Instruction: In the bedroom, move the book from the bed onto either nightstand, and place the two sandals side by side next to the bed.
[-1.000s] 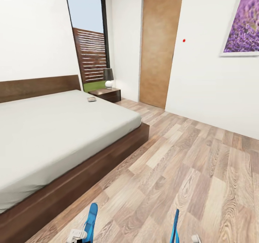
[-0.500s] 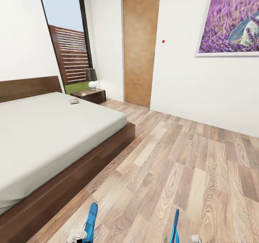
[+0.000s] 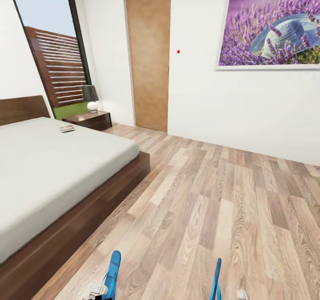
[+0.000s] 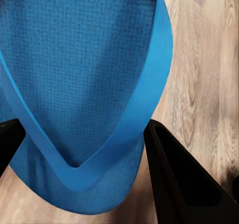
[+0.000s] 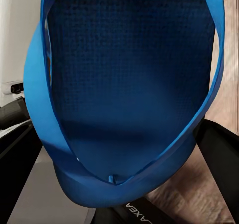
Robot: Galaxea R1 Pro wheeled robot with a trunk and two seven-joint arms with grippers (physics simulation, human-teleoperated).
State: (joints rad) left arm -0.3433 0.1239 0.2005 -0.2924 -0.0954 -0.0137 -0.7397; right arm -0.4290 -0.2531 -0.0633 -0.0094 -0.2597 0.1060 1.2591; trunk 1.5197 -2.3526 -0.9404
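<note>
Slowly, the robot's view had swung rightward over the last second: the bed, the window and the door all slid toward the left of the head view while more of the lavender picture came in, so the camera had turned, not the furniture. The book lay on the mattress near the headboard, close to the nightstand with its lamp. Each arm carried a sandal: the left end effector had its dark fingers either side of the left sandal, apparently clamped on it, and the right end effector likewise gripped the right sandal. I judged both sandals were ready to be set down on the floor beside the bed, with the book untouched.
</note>
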